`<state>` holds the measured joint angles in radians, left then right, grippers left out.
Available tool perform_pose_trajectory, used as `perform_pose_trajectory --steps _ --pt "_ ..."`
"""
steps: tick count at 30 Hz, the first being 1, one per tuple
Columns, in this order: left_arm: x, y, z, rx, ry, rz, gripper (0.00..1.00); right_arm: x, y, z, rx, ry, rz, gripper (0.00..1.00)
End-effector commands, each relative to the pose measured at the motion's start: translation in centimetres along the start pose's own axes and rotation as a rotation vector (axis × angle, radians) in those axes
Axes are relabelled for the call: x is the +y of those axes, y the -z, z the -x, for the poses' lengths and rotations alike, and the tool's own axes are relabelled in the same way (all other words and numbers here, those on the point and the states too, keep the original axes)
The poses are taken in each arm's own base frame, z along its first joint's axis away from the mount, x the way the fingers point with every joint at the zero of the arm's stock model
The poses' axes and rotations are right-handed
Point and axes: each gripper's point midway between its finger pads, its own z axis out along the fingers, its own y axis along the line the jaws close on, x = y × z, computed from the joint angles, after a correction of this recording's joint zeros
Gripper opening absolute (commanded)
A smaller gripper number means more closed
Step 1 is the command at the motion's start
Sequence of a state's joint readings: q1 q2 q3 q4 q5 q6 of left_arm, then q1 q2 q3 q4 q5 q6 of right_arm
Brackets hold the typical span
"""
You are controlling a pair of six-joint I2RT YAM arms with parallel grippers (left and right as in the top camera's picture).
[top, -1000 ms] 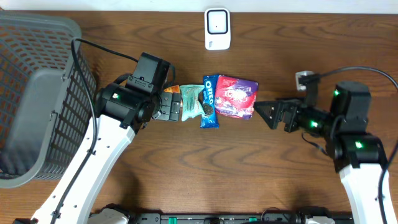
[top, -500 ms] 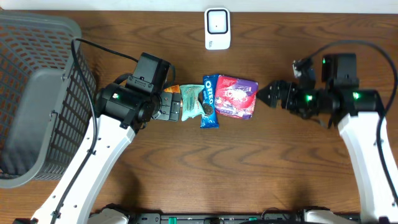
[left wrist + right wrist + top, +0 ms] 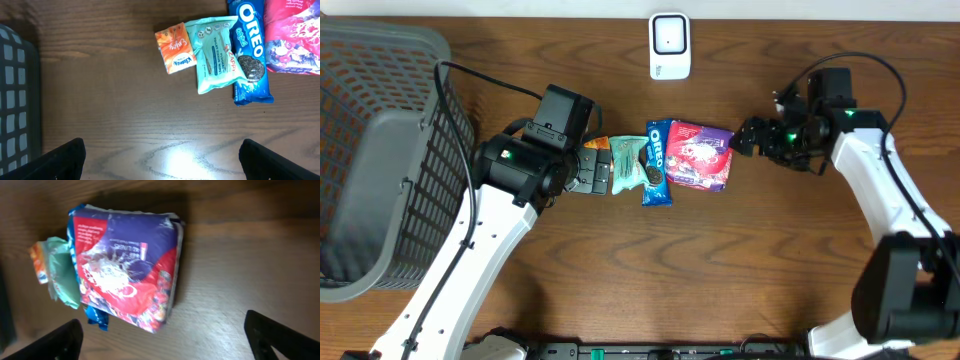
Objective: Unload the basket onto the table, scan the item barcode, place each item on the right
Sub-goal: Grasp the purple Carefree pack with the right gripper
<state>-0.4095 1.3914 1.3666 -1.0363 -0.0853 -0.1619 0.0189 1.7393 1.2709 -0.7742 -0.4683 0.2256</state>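
Wooden counter (image 3: 620, 270) is carrying a row of snack packets, the red-and-purple pouch (image 3: 700, 155) lying at the right end against the Oreo pack (image 3: 657, 165). Beside it the right gripper (image 3: 741, 139) is hovering, wide and empty; the left gripper (image 3: 598, 172) is gaping too. Probably light, crinkly, slippery: pinching its right edge looks safest.

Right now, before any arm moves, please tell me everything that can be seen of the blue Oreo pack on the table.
The Oreo pack is a slim blue wrapper of glossy film, with the white logo and a cookie picture facing up. It lies flat on the wooden table, apparently sealed, between the teal wipes pack and the purple and red bag. Both touch it and seem to overlap its long edges. Nothing holds it.
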Motion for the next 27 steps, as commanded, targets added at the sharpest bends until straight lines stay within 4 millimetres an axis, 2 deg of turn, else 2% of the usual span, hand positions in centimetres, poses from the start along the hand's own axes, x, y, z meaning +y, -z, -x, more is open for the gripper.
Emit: perform_pose_trajectory --steps 1,5,8,9,11,13,15,19,25,27 --pt "0.2 -0.2 -0.1 0.006 0.015 0.011 0.98 1.4 -2.3 -0.5 0.073 0.020 0.146 0.80" --pt "0.2 -0.2 -0.1 0.006 0.015 0.011 0.98 -0.2 -5.6 -1.3 0.142 -0.023 0.145 0.64" --pt "0.2 -0.2 -0.1 0.006 0.015 0.011 0.98 -0.8 -7.5 -1.6 0.172 -0.040 0.169 0.64" --pt "0.2 -0.2 -0.1 0.006 0.015 0.011 0.98 -1.0 -7.9 -1.6 0.176 -0.042 0.173 0.60" --pt "0.2 -0.2 -0.1 0.006 0.015 0.011 0.98 -1.2 -8.3 -1.7 0.178 -0.044 0.172 0.58" --pt "0.2 -0.2 -0.1 0.006 0.015 0.011 0.98 -1.2 -8.3 -1.5 0.174 -0.042 0.174 0.50" --pt "0.2 -0.2 -0.1 0.006 0.015 0.011 0.98 -0.9 -8.3 -1.4 0.170 -0.039 0.187 0.49" --pt "0.2 -0.2 -0.1 0.006 0.015 0.011 0.98 -0.8 -8.3 -1.4 0.170 -0.036 0.192 0.54" --pt "0.2 -0.2 -0.1 0.006 0.015 0.011 0.98 -0.2 -9.3 -2.8 0.193 -0.007 0.196 0.58" --pt "0.2 -0.2 -0.1 0.006 0.015 0.011 0.98 0.2 -9.8 -3.1 0.191 0.014 0.195 0.39"
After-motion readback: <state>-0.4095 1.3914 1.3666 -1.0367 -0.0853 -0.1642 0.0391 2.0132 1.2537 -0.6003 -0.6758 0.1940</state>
